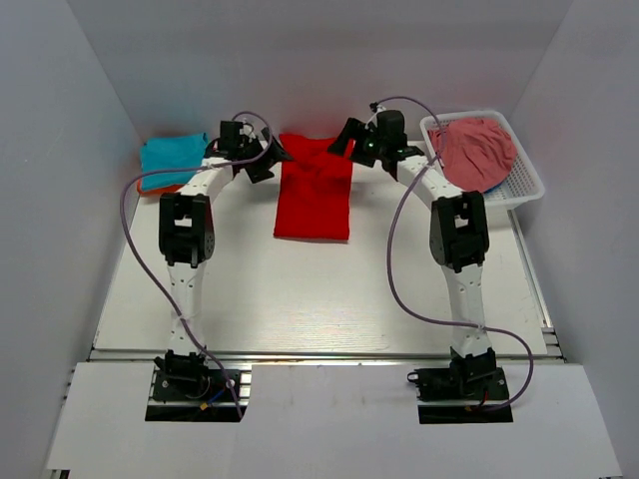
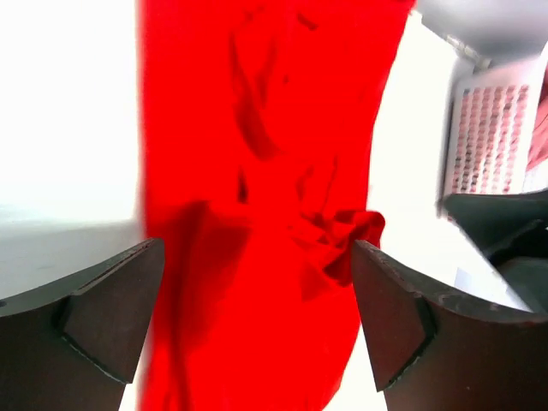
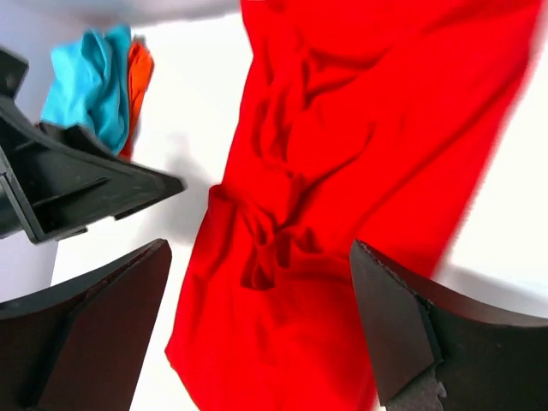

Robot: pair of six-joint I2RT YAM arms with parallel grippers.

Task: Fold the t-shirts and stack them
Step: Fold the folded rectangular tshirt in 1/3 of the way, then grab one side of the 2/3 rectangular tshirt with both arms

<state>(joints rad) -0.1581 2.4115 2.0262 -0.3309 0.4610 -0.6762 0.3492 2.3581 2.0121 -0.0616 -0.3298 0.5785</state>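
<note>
The bright red t-shirt lies on the table as a long folded strip, its far end between the two grippers. My left gripper hovers over that end's left corner, jaws wide open, nothing held. From the left wrist, red cloth fills the gap of the open gripper. My right gripper hangs open over the right corner. In the right wrist view the wrinkled red shirt lies below the open gripper. A folded teal t-shirt sits on an orange one at the far left.
A white mesh basket at the far right holds a pink cloth. The right wrist view shows the teal shirt, the orange shirt and the left gripper's fingers. White walls enclose the table.
</note>
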